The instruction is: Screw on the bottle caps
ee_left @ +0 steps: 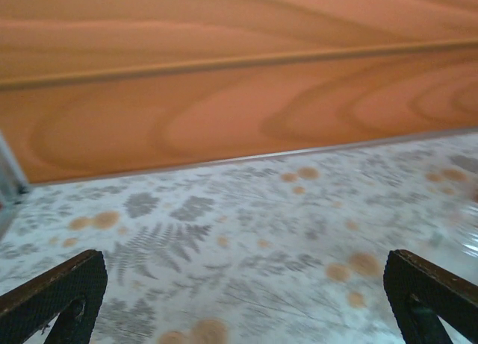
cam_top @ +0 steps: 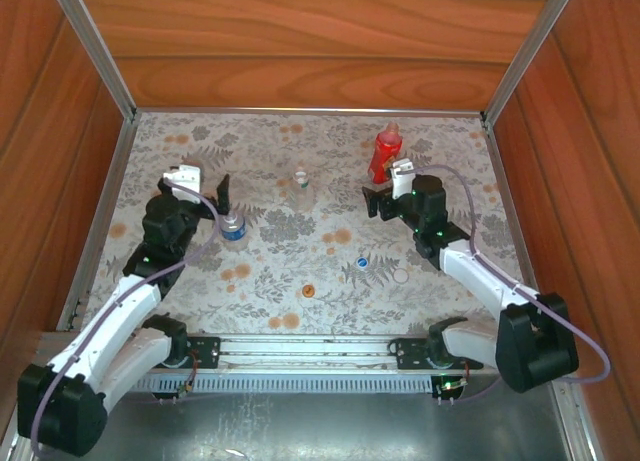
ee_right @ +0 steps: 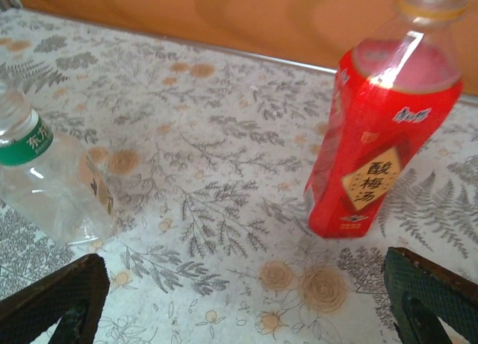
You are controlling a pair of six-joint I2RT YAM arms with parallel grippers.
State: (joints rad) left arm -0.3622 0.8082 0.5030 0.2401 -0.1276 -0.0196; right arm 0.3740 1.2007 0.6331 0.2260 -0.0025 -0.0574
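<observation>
Now wide open and empty, my left gripper (cam_top: pixel 218 187) and right gripper (cam_top: pixel 377 201) hover; the right should drop squarely over the tiny blue plastic cap (cam_top: pixel 362 263) at six o'clock.

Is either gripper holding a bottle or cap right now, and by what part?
Nothing is held: left gripper and right gripper are both open and empty.

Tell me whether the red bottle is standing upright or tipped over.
Upright. In the right wrist view the red bottle stands on its base on the floral table, with its neck pointing up.
</observation>
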